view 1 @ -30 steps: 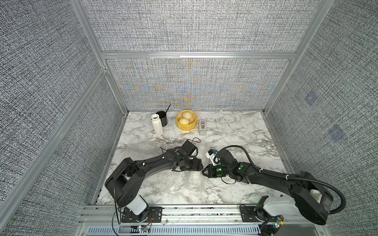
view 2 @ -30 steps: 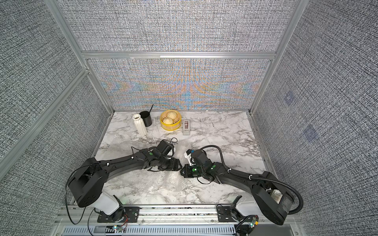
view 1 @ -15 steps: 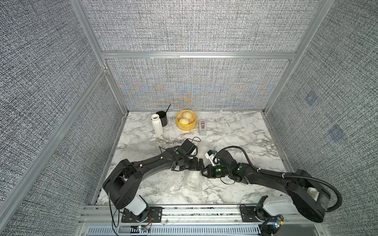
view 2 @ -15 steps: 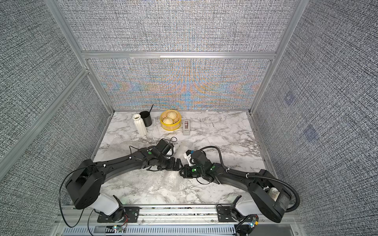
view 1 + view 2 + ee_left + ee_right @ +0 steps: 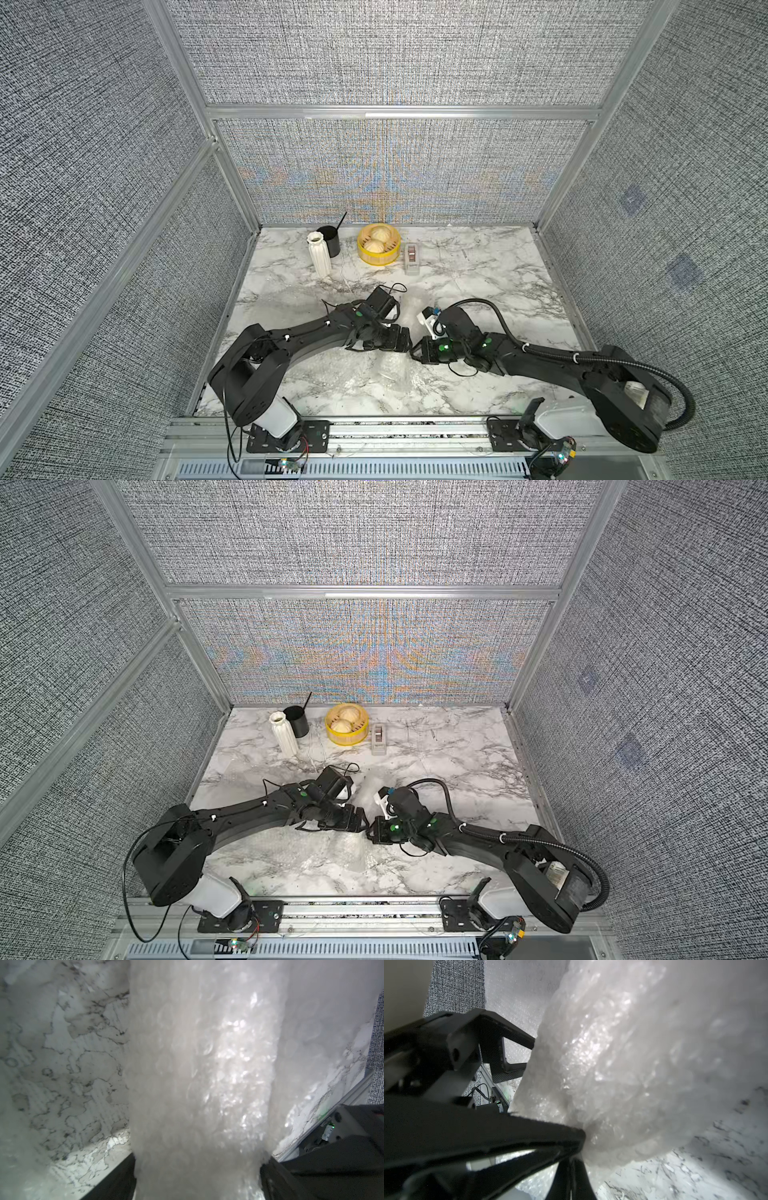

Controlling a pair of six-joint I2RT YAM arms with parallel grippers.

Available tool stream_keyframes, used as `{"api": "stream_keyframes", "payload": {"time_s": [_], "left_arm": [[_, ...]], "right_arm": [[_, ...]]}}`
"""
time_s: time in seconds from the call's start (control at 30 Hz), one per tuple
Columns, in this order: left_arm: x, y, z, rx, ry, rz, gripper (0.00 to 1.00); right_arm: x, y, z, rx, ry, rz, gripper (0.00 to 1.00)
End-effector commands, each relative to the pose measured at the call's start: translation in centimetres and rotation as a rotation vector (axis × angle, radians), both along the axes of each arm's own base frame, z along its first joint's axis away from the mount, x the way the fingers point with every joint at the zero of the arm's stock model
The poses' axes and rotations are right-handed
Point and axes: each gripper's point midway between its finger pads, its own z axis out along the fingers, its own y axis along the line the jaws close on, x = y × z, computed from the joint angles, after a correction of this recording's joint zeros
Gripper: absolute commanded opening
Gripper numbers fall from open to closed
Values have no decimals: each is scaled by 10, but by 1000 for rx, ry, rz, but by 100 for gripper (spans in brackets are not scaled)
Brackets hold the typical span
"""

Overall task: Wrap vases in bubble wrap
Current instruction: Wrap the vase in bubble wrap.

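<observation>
Bubble wrap (image 5: 197, 1064), clear glossy plastic bunched into a fat roll, sat at the middle of the marble desk (image 5: 478, 270), the left fingers (image 5: 274, 1180) clasping its sides at a wide spread, the right fingers (image 5: 550, 1132) pressed together, pinching its end. A slim white ribbed ceramic vase (image 5: 319, 253) stood unwrapped at the back. A slipped pinch could let the springy roll unfurl.
</observation>
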Motion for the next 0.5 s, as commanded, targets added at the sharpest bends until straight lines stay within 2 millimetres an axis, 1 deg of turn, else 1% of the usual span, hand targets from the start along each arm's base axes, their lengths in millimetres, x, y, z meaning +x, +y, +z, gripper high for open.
{"api": "stream_keyframes", "payload": {"time_s": [0.0,0.07,0.1,0.13,0.17,0.27,0.4,0.47], "left_arm": [[-7,10,-5,49,26,-16,84],[-8,15,-8,76,22,-3,80],[-8,17,-10,78,23,1,77],[-8,16,-10,78,25,0,76],[-8,17,-11,82,27,-3,76],[-9,16,-12,78,31,-13,76],[-9,11,-11,64,35,-30,75],[-10,9,-9,51,36,-39,75]], "right_arm": [[9,8,13,36,-55,2,4],[10,5,14,19,-66,0,5],[10,4,15,12,-74,3,6],[11,2,16,4,-77,7,7],[11,0,15,-9,-74,3,8],[15,-14,15,-39,-81,-22,16],[29,-34,17,-79,-97,-61,16],[38,-38,21,-73,-109,-71,15]]}}
